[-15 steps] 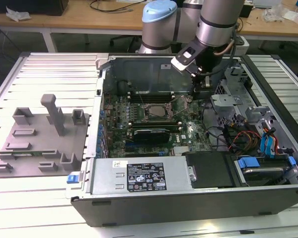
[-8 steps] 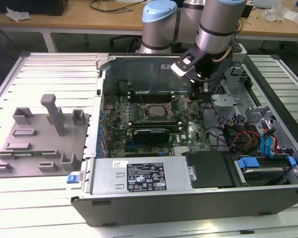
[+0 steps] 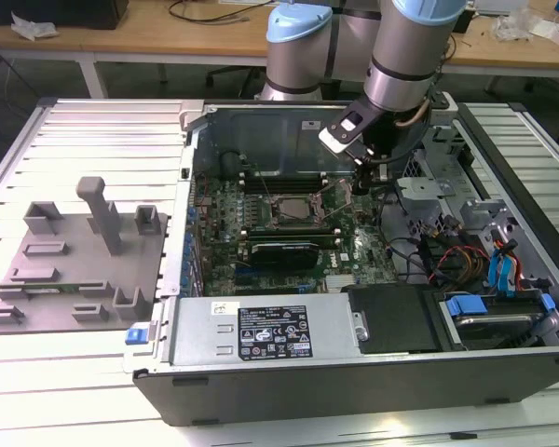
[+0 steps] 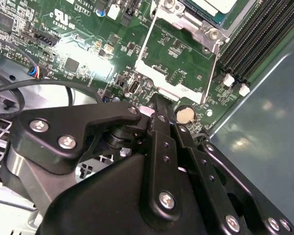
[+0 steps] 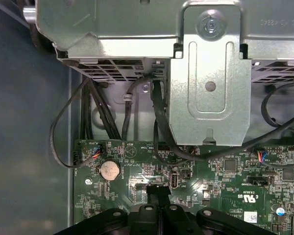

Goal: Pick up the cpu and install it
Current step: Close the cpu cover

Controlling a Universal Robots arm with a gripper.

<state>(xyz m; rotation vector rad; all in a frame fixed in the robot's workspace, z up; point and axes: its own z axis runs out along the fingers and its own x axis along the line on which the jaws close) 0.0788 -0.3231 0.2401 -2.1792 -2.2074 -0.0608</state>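
Observation:
The cpu (image 4: 216,5), a silvery-white plate with a green rim, lies in the socket at the edge of the second wrist view. The socket's metal bracket (image 4: 179,58) stands swung open beside it. In the exterior view the socket (image 3: 284,209) sits mid-motherboard, and my gripper (image 3: 361,182) hangs just to the exterior view's right of it, low over the board. Its black fingers (image 4: 159,127) are pressed together, shut, with nothing visible between them. The tips (image 5: 158,191) hover over small board components near a round coin battery (image 5: 109,170).
A metal drive cage (image 5: 208,88) with black cables (image 5: 157,122) rises close beside the gripper. The case wall (image 3: 261,130) is behind. A silver box with a white label (image 3: 270,331) fills the front. A grey fixture plate (image 3: 74,270) lies outside the case.

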